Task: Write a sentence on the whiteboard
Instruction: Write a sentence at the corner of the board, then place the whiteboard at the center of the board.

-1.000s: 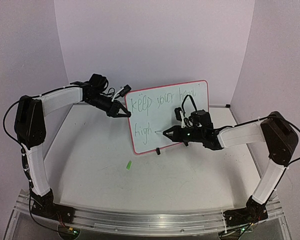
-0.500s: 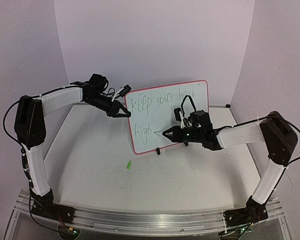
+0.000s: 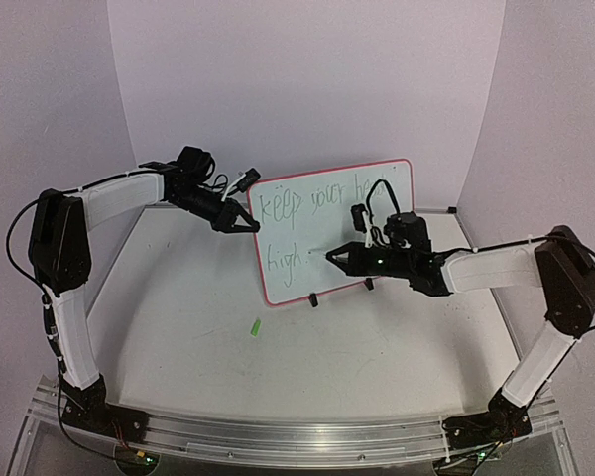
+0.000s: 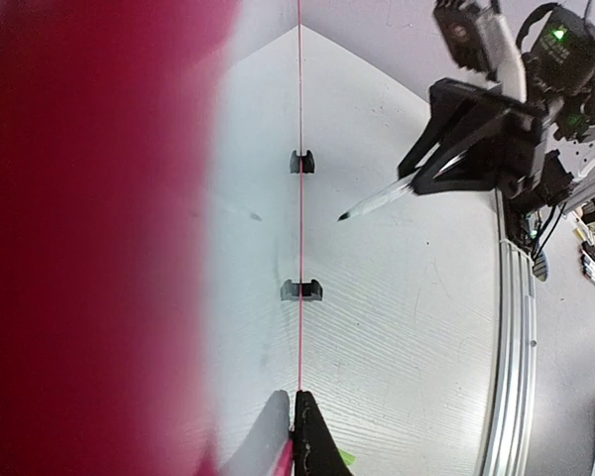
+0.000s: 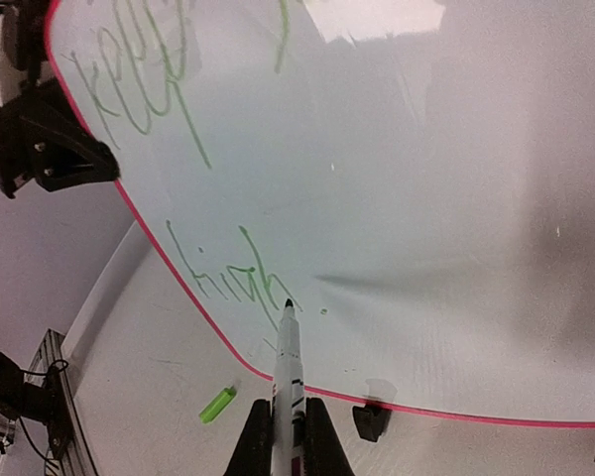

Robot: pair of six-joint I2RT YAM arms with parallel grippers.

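At the counter's [image 3: 198, 317] twelve o'clock the whiteboard [image 3: 392, 193] stood steadied by the left end effector [image 3: 246, 222] pinching its nine o'clock edge, while the right end effector [image 3: 345, 258], closed on a marker [image 5: 289, 362], held the tip just off it.

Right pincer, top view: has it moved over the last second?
Yes. The right pincer shifted right, pulling its marker away from the word "high" on the unmoved whiteboard.

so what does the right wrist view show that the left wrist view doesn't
Right wrist only: the face of the whiteboard with its green writing. Left wrist only: the board edge-on, a thin red line, with the tip of the marker clear of it. Both: the marker in the right gripper, the left gripper on the rim, the black clip feet.
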